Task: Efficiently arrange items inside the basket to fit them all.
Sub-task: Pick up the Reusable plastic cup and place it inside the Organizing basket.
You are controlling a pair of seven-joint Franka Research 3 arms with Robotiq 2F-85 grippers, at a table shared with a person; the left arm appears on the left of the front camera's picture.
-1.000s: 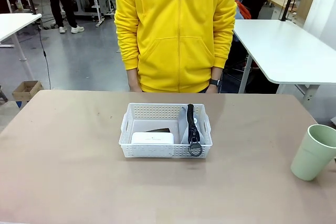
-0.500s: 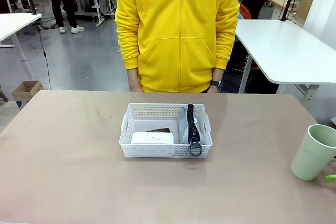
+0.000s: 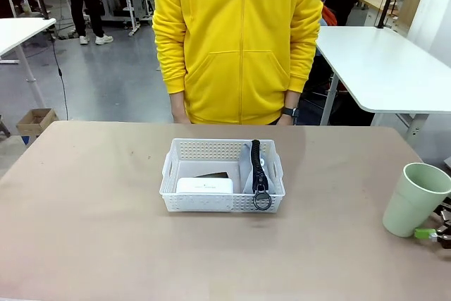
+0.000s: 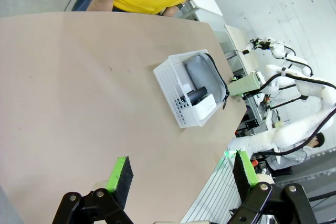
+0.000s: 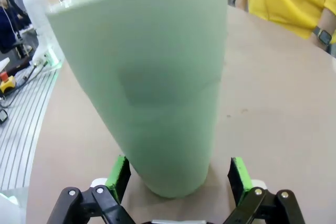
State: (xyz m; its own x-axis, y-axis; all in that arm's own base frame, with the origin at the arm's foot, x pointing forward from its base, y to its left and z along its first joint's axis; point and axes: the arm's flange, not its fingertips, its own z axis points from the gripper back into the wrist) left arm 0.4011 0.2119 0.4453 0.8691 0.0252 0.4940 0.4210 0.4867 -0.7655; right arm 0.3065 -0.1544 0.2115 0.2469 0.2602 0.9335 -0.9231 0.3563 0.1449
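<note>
Pale green cup (image 5: 152, 77) stands upright between the right gripper's (image 5: 179, 174) wide-spread fingers, close before its palm (neither pad appears to touch it); the basket (image 3: 211, 204) sits well apart. Left gripper (image 4: 181, 174) gapes empty.

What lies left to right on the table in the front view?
Inside the basket: flat white box → grey zip pouch; then, far off to the right, pale green cup.

No writing can be read anywhere; the flat white box (image 3: 204, 185) in the basket (image 3: 222, 149) bears only a faint, illegible mark.
</note>
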